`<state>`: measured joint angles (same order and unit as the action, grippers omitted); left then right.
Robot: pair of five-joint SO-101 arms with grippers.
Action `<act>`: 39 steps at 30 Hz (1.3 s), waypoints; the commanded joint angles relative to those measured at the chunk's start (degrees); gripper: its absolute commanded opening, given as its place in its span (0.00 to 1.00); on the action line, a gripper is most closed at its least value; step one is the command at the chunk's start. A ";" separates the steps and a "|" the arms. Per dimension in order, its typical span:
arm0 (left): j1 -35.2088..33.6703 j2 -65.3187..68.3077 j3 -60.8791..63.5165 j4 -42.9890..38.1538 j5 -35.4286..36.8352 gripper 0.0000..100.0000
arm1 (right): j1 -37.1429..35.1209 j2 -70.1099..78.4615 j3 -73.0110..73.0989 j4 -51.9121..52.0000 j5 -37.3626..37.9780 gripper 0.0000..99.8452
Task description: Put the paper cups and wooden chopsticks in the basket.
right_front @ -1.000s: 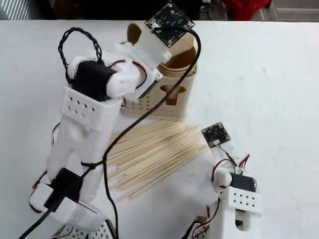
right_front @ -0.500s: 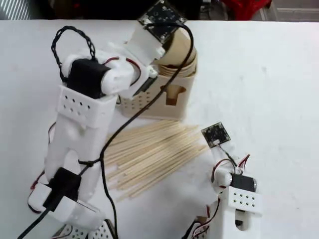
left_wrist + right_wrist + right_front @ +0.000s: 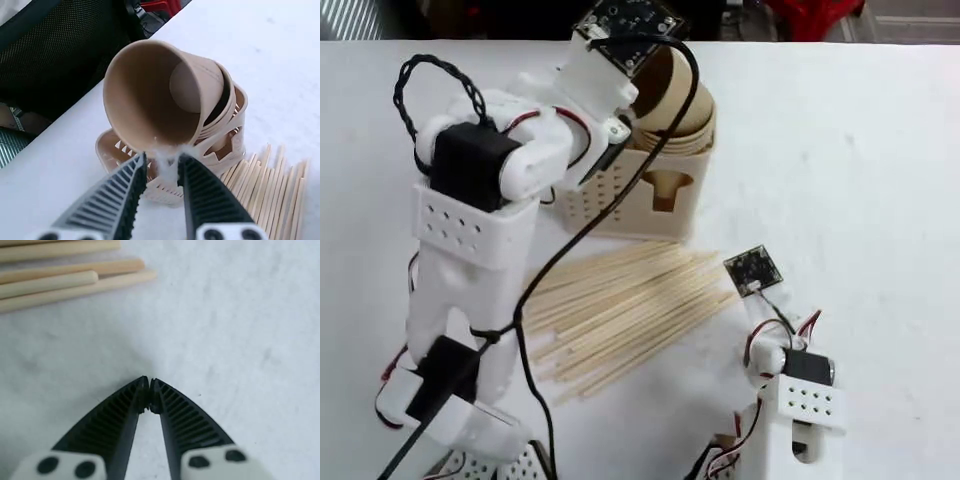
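Your left gripper (image 3: 162, 160) has swung left over the basket (image 3: 698, 185), fingers a little apart at the leaning paper cup (image 3: 150, 95) — light and squashy, so pinch its rim softly. Chopsticks (image 3: 620, 310) lie on the tabletop (image 3: 840, 180) — stiff, rolly; grab mid-length. Right gripper (image 3: 150, 387) fingers are pressed together.

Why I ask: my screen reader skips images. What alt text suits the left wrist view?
A paper cup lies tilted, mouth toward the camera, on the stacked cups in the basket, with the open left pincer at its rim. Wooden chopsticks lie on the white table beside the basket.
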<state>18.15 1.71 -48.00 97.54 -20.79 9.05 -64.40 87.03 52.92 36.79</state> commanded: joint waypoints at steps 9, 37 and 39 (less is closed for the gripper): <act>-3.30 -0.13 5.89 2.46 0.00 0.12 | -0.04 -0.75 -0.35 -0.92 0.00 0.02; -5.67 -0.57 14.59 -24.26 11.08 0.12 | -0.13 -0.75 -0.35 -0.92 0.00 0.02; -3.56 -0.13 14.86 -24.44 12.75 0.12 | -0.13 -0.75 -0.35 -0.92 0.00 0.02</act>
<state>12.35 2.07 -30.33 74.59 -12.09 9.05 -64.40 87.03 52.92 36.79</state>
